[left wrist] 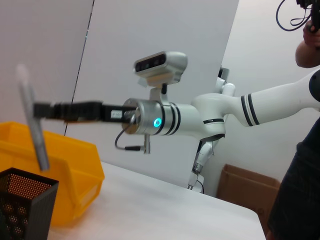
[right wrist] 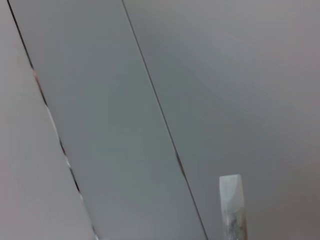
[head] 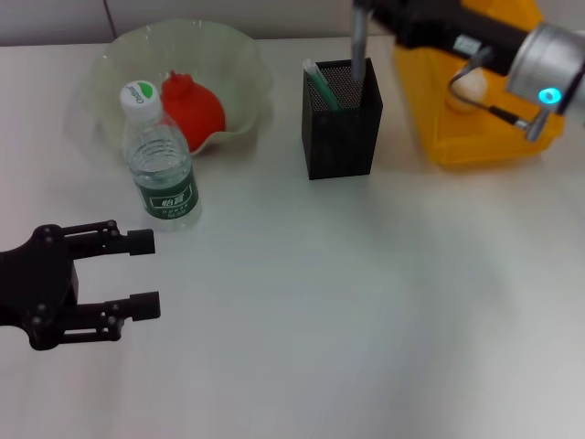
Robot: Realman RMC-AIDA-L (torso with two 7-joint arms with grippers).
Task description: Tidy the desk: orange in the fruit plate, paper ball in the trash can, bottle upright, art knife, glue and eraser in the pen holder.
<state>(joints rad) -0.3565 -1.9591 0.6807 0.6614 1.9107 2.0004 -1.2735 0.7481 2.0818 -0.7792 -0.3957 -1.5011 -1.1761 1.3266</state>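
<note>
Art knife (head: 359, 50) hangs clamped in my right gripper (head: 366, 11) over the pen holder (head: 342, 123), bottle (head: 161, 165) upright, orange (head: 193, 110) plated, left gripper (head: 142, 273) spread idle.

even, bright overhead light; white table (head: 366, 320) slightly washed out, soft faint shadows under bottle (head: 163, 165) and pen holder (head: 341, 119) toward 6 o'clock. knife (left wrist: 32, 117) motion-blurred in left wrist view. right wrist view flat grey, low contrast, object at 5 o'clock soft.

Clear plastic bottle (head: 163, 163); black perforated metal pen holder (head: 341, 119); glossy yellow bin (head: 475, 101)
</note>
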